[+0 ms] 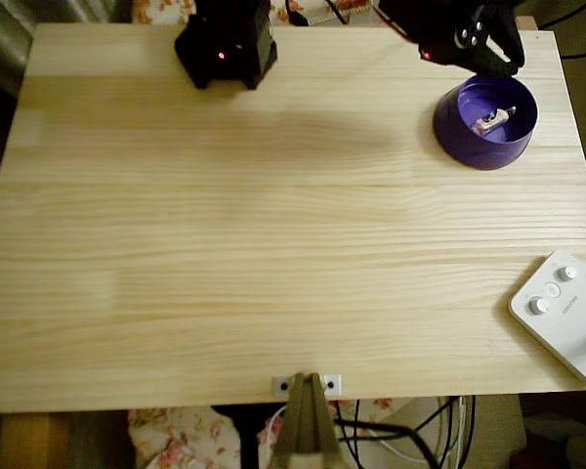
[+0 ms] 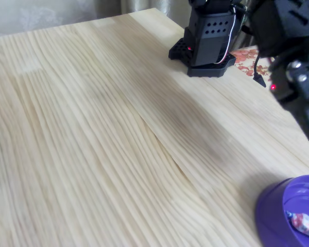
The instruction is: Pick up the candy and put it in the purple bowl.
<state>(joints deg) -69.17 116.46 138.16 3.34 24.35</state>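
The purple bowl (image 1: 485, 122) stands near the table's far right corner in the overhead view; its near rim also shows at the bottom right of the fixed view (image 2: 278, 211). The candy (image 1: 494, 119), a small whitish wrapped sweet with pink marks, lies inside the bowl, and one end of it shows in the fixed view (image 2: 305, 224). My black gripper (image 1: 495, 51) hovers just beyond the bowl's far rim, apart from the candy, its fingers nearly closed with nothing between them. The dark arm (image 2: 293, 62) is blurred at the right edge of the fixed view.
The arm's black base (image 1: 225, 44) sits at the table's far edge, also seen in the fixed view (image 2: 208, 41). A white device with round knobs (image 1: 566, 313) lies at the right edge. A metal clamp (image 1: 308, 385) grips the near edge. Cables hang below.
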